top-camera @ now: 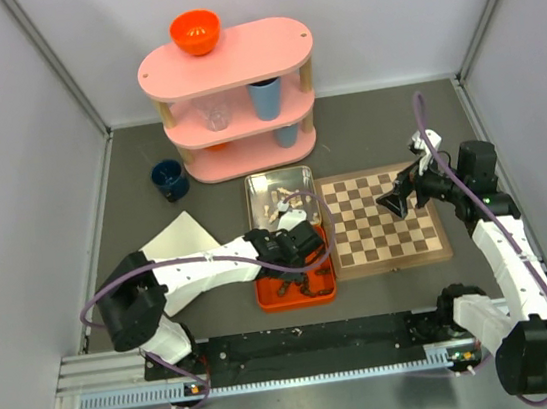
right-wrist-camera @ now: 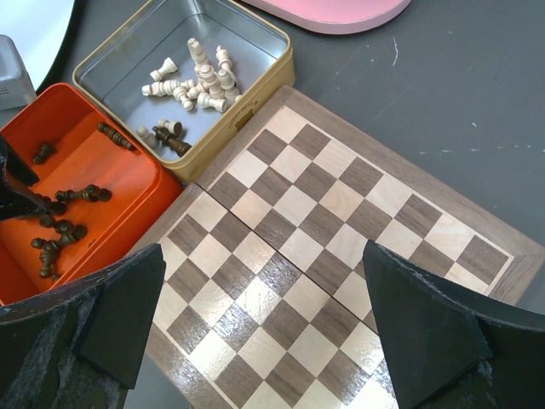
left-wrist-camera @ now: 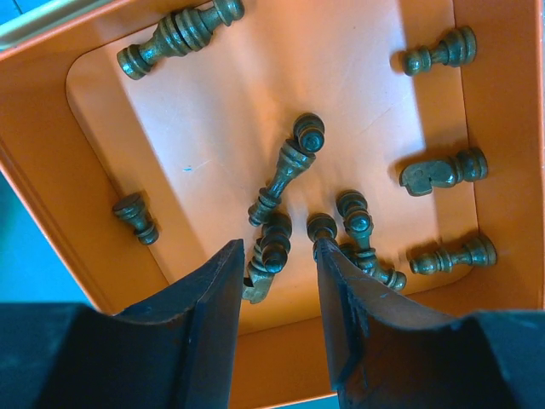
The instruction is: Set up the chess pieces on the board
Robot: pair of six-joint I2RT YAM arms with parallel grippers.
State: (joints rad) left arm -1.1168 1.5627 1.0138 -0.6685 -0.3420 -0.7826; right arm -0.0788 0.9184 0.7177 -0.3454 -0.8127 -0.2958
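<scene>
The chessboard [top-camera: 381, 218] lies right of centre and no pieces stand on it; it also fills the right wrist view [right-wrist-camera: 324, 247]. Several dark pieces [left-wrist-camera: 285, 170] lie loose in the orange tray [left-wrist-camera: 102, 247]. My left gripper [left-wrist-camera: 277, 256] is part-open and closing, low inside the tray, its fingertips either side of a lying dark piece [left-wrist-camera: 272, 247]. Pale pieces [right-wrist-camera: 200, 81] lie in the silver tin [right-wrist-camera: 136, 64]. My right gripper [right-wrist-camera: 264, 319] is open and empty, hovering above the board.
A pink three-tier shelf [top-camera: 229, 99] stands at the back with an orange bowl [top-camera: 195, 31] and cups on it. A dark blue cup [top-camera: 169, 178] and a white sheet [top-camera: 172, 240] lie at the left. The tin [top-camera: 279, 196] adjoins the tray [top-camera: 294, 282].
</scene>
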